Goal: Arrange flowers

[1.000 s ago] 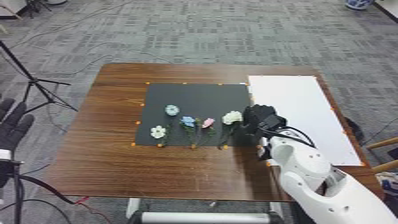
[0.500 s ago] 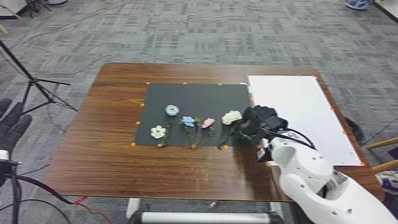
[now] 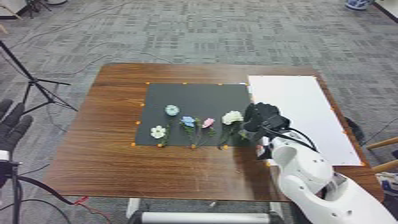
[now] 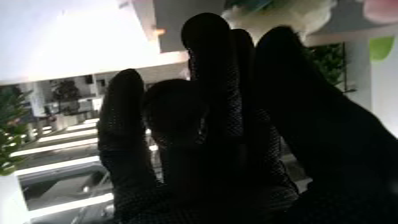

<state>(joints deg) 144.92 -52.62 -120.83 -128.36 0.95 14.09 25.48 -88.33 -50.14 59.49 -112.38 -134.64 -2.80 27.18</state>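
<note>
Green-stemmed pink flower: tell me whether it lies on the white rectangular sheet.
No, the green-stemmed pink flower lies on the dark square mat.

Your mat is black, dotted orange round its edge, against the brown wood grain of the table. On it you have a white flower, pale-blue flower, blue flower, pink flower and cream flower. Beyond it, your carpet is patchwork grey.
</note>
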